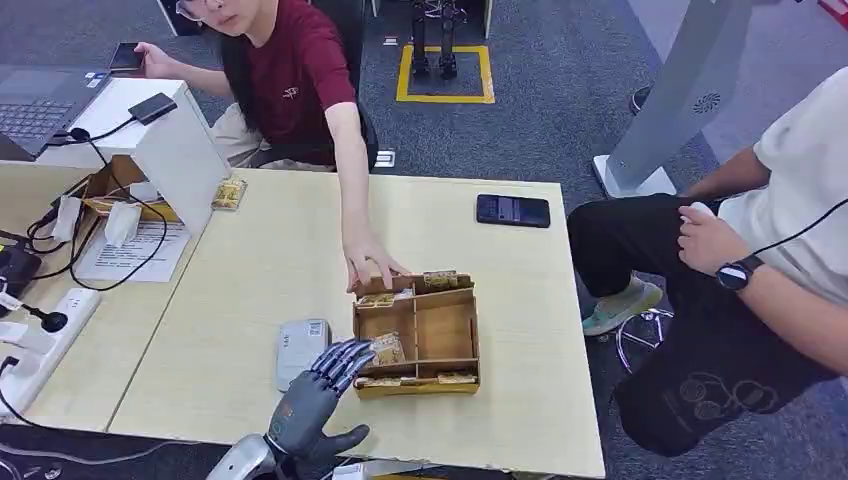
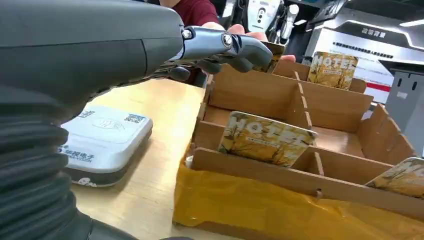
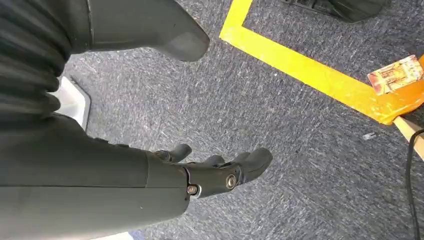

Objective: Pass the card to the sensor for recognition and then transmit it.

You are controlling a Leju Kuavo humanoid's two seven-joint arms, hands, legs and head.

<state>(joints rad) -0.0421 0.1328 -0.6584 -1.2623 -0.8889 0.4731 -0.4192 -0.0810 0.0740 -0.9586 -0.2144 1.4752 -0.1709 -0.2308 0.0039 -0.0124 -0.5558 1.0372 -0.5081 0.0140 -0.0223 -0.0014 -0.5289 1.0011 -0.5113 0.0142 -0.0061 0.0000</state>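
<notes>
Centrally in the lower half of the head view sits a shallow brown cardboard tray with dividers (image 1: 440,335) on a pale wooden table (image 1: 250,290). Several yellowish printed hotel cards stand in its slots. One such card (image 1: 388,349) leans in the tray's lower-left compartment, right at the fingertips of the robot's silver and dark left hand (image 1: 318,390), which rises from the bottom edge of the frame. The fingers are spread and slightly curled, holding nothing; whether they touch the card I cannot tell. In the left wrist view the same card (image 2: 265,139) stands tilted against a divider, while the hand's dark fingers (image 2: 235,47) reach over the tray's wall above it, apart from the card.

Just left of the tray, beside the hand, lies a small white rounded-rectangle card reader (image 1: 301,350).

A person in a dark red shirt (image 1: 295,75) sits at the upper left and rests a hand (image 1: 370,262) on the tray's upper-left corner. A black smartphone (image 1: 512,210) lies toward the table's upper right.

The right wrist view shows the robot's dark right hand (image 3: 215,172) hanging over grey carpet, fingers loosely apart and empty.
</notes>
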